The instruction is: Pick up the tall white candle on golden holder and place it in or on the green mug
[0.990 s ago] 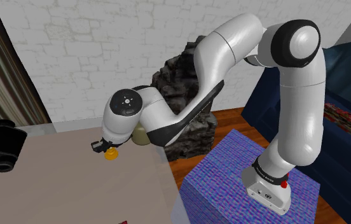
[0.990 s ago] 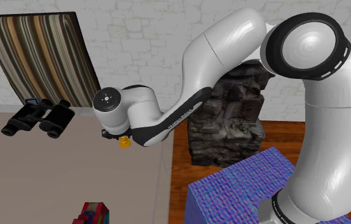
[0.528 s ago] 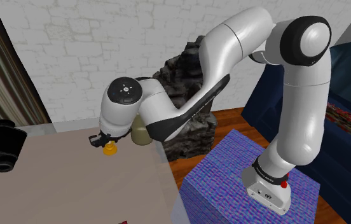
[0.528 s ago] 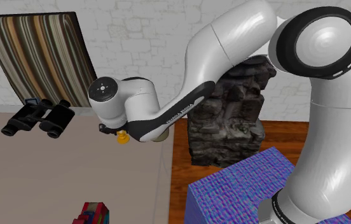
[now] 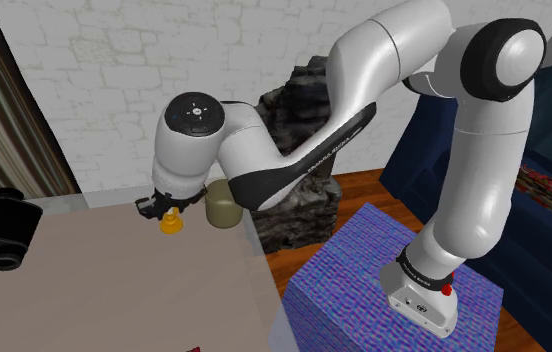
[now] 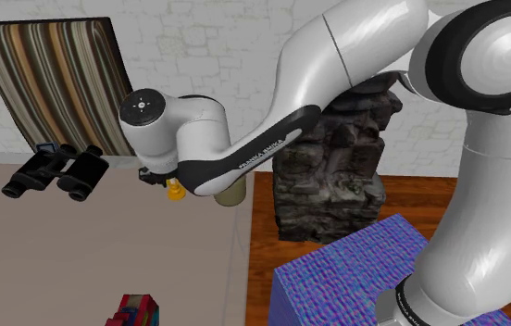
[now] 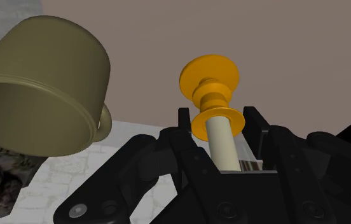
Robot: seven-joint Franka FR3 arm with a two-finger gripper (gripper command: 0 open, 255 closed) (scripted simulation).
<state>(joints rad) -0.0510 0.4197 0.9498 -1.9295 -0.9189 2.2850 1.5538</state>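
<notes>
A white brick wall [image 5: 114, 60] stood behind the tan table [image 5: 114, 290]. The gripper [image 7: 217, 124] clasped the pale candle [image 7: 223, 149] between its fingers, golden holder [image 7: 209, 76] downward, at the table's far right part. Whether the holder touched the table could not be told. The olive mug [image 7: 41, 95] stood just right of it. Binoculars [image 6: 55, 173] lay well to the left.

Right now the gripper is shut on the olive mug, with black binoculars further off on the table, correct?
No. The wrist view shows the gripper shut on the candle, clasping its golden holder's upper rim; the olive mug is beside it, not gripped. The black binoculars do lie further off on the table.
</notes>
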